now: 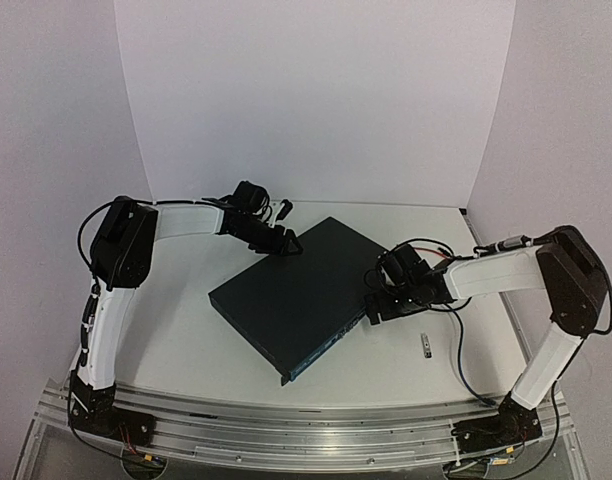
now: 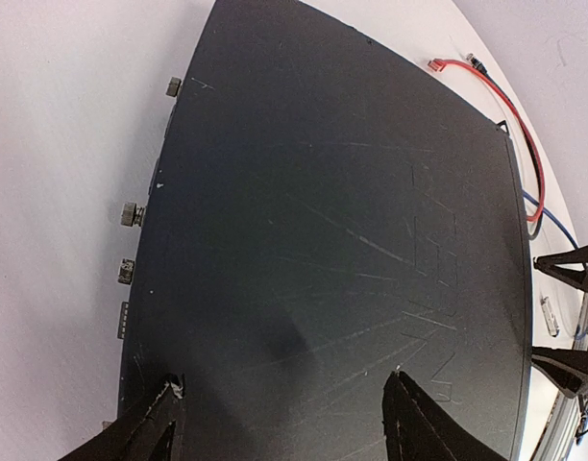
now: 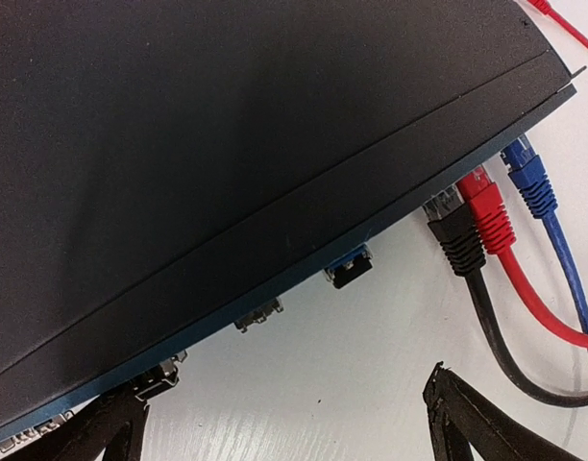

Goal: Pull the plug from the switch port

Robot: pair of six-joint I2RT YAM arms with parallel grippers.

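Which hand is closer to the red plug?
Right. The right gripper hovers just in front of the red plug; the left gripper sits across the switch, at its opposite side.

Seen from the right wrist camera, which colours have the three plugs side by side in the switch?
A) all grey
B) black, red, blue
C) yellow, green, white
B: a black plug, a red plug and a blue plug stand in the switch edge.
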